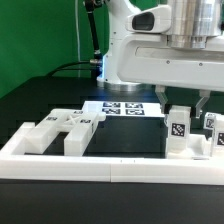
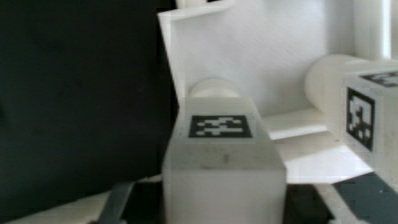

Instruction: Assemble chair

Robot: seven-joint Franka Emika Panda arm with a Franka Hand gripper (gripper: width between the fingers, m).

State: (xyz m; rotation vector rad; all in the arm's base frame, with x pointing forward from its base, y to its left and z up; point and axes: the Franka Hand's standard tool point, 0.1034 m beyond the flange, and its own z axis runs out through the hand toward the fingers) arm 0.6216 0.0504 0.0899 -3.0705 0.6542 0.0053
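Exterior view: chair pieces (image 1: 65,128) beside border rail (image 1: 100,168).

— What carries everything?
— A black table (image 1: 125,135), edged in front by a long white border rail (image 1: 110,165).
— And on it?
— The marker board (image 1: 122,107) lies behind the rail; white chair pieces (image 1: 62,130) stand just inside it.

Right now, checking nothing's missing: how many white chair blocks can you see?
5 blocks: two at the exterior view's left, one in the gripper, two at its right edge. Others may be hidden.
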